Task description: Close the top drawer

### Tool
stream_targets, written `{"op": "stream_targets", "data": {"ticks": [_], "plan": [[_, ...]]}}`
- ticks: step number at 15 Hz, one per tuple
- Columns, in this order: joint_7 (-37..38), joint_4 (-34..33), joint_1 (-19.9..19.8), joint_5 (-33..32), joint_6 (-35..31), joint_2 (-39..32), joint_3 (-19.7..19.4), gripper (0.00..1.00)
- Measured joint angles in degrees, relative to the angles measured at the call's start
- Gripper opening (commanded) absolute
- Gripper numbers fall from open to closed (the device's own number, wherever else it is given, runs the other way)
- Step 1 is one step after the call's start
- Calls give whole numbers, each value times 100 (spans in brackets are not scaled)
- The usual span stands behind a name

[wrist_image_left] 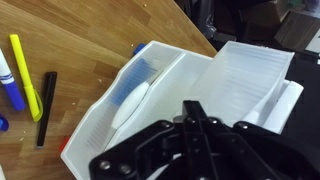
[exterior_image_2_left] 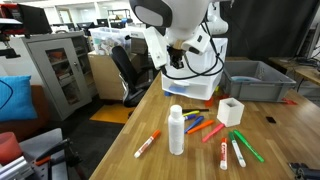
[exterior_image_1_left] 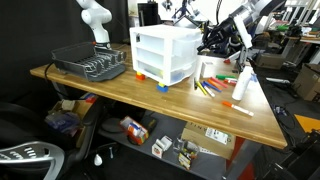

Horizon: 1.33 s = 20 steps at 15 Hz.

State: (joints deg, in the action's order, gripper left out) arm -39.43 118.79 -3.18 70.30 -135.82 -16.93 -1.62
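Observation:
The white drawer unit (exterior_image_1_left: pixel 163 58) with coloured feet stands mid-table; it also shows behind the arm in an exterior view (exterior_image_2_left: pixel 207 88). In the wrist view the top drawer (wrist_image_left: pixel 118 112) is pulled out from the unit's body (wrist_image_left: pixel 250 75), and a blue and white object lies inside it. My gripper (wrist_image_left: pixel 193 107) hangs just in front of the open drawer, its fingers together and holding nothing. In both exterior views the gripper (exterior_image_1_left: pixel 212 42) (exterior_image_2_left: pixel 180 68) sits close to the unit's front. The bottom drawer's front shows in the wrist view.
A black dish rack (exterior_image_1_left: pixel 90 63) stands beside the unit. A white bottle (exterior_image_2_left: pixel 176 130), a small white box (exterior_image_2_left: pixel 230 111) and several markers (exterior_image_2_left: pixel 147 144) lie on the wooden table (exterior_image_1_left: pixel 120 95). A grey bin (exterior_image_2_left: pixel 255 80) stands behind. Yellow (wrist_image_left: pixel 25 75) and black (wrist_image_left: pixel 45 105) markers lie near the drawer.

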Motion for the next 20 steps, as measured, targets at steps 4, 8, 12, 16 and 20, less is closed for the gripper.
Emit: {"op": "stream_targets", "data": {"ticks": [4, 8, 12, 16, 20], "plan": [[0, -278, 2, -76, 0, -270, 44, 0], [5, -629, 2, -378, 0, -544, 73, 0], [19, -1071, 2, -671, 0, -747, 116, 0], [20, -1335, -3, -869, 18, -904, 143, 0], [20, -1426, -33, -955, 75, -972, 143, 0]]}}
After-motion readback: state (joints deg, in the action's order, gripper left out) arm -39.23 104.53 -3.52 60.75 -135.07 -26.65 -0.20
